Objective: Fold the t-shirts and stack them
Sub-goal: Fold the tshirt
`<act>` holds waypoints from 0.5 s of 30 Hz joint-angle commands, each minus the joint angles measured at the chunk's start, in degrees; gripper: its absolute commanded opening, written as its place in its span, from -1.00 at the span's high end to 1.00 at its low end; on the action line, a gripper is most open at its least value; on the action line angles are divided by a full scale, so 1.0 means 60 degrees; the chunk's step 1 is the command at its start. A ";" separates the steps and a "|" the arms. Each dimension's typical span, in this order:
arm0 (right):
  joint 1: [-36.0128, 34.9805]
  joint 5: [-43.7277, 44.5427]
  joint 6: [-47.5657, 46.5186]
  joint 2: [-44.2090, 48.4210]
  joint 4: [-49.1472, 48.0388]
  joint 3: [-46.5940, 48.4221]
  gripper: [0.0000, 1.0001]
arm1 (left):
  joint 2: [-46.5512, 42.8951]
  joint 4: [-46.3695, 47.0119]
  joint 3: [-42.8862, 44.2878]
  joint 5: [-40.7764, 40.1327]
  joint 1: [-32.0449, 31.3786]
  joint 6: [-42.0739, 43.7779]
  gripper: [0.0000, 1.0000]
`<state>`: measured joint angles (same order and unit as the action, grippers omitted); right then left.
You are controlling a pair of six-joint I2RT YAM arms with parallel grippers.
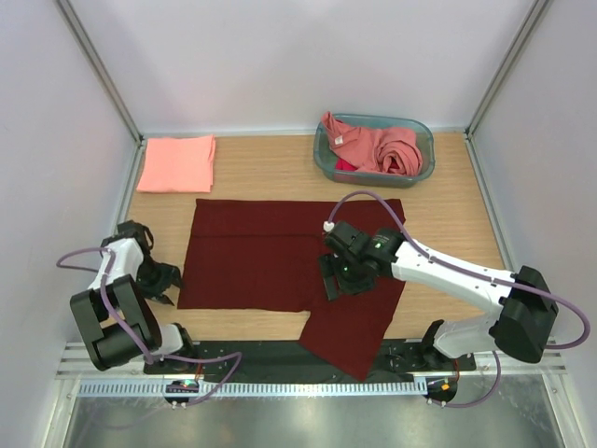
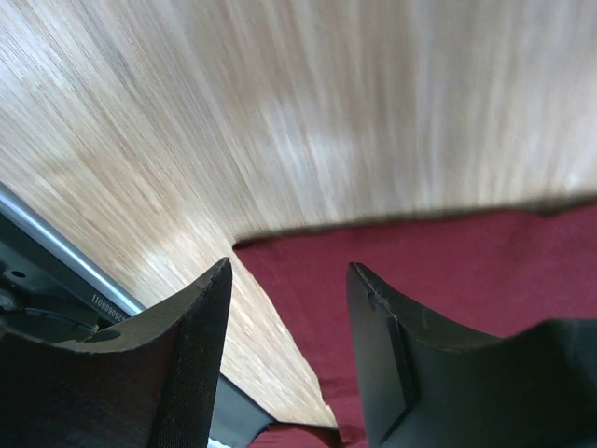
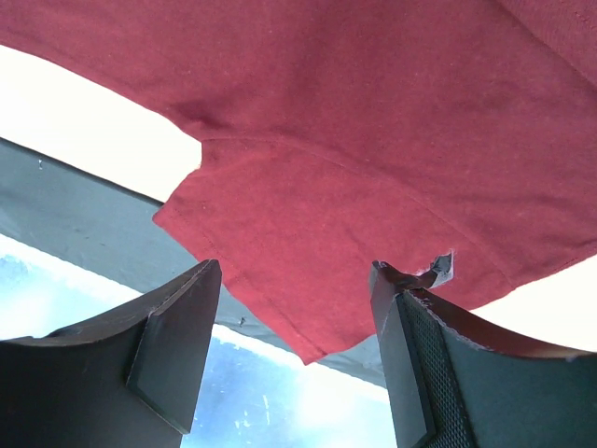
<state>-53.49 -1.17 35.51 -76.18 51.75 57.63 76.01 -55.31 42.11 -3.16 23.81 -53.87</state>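
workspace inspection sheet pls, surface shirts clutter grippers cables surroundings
surface: wooden table, no spills seen
job's things: maroon t-shirt spread flat, one part over the near edge; salmon t-shirt folded, far left; pink t-shirts crumpled in teal basket
clutter: nothing seen
grippers: left gripper open at the maroon shirt's left corner; right gripper open over its near part
cables: purple cables loop along both arms
surroundings: white walls
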 commanded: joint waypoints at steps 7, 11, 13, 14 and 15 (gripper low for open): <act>0.0185 -0.0229 -0.0380 -0.0222 -0.0172 0.0313 -0.43 | 0.0442 0.0678 -0.0836 -0.0323 0.0089 -0.0763 0.15; 0.0303 -0.0464 -0.0395 -0.0208 -0.0085 0.0240 -0.43 | 0.0661 0.0970 -0.1012 -0.0470 0.0074 -0.0749 0.32; 0.0332 -0.0450 -0.0424 -0.0077 0.0032 0.0181 -0.43 | 0.0852 0.1015 -0.1041 -0.0630 0.0089 -0.0793 0.32; 0.0346 -0.0421 -0.0439 -0.0004 0.0062 0.0152 -0.43 | 0.0911 0.1117 -0.1070 -0.0645 0.0074 -0.0793 0.34; 0.0361 -0.0420 -0.0439 0.0127 0.0135 0.0094 -0.43 | 0.0955 0.1118 -0.1071 -0.0660 0.0074 -0.0764 0.34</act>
<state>-51.64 -2.96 33.93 -77.49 51.51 57.58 79.00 -51.66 38.26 -2.20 23.92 -57.21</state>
